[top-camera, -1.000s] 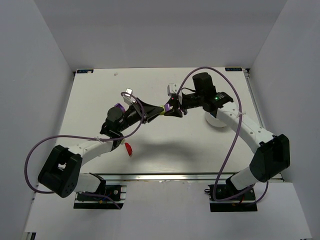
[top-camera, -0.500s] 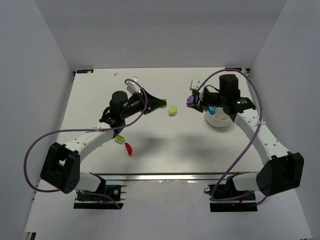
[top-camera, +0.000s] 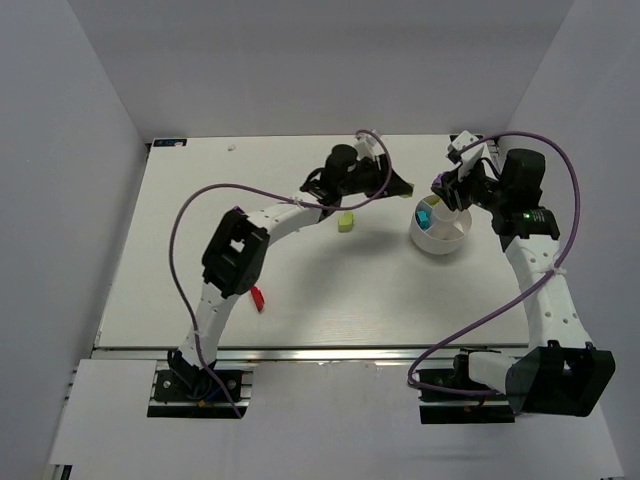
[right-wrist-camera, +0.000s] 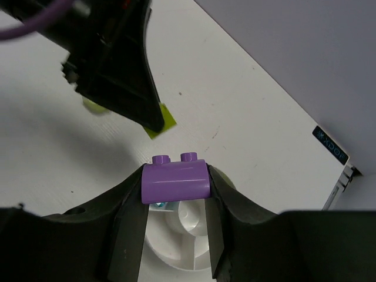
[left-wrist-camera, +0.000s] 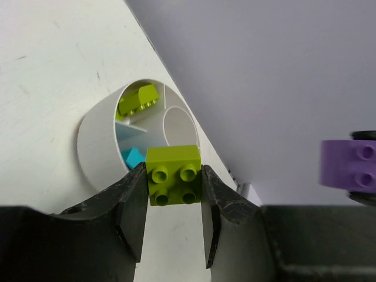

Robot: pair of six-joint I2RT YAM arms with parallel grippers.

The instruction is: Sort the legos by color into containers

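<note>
Left wrist view: the right edge cuts off the purple brick (left-wrist-camera: 351, 165), and we lose part of the bowl (left-wrist-camera: 97, 138) behind the lime brick (left-wrist-camera: 173, 175). Right wrist view: fingers (right-wrist-camera: 126, 229) mask most of its compartments; a lime blur (right-wrist-camera: 94, 106) we cannot identify.

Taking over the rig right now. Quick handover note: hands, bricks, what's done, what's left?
Left hand: shut on the held lime brick, just short of the divided bowl.
Right hand: shut on the purple brick, at the bowl.
Done: a sorted lime brick and a cyan brick sit in separate compartments.
Left: drop both held bricks by color, then fetch the loose lime brick and red brick from the table.
</note>
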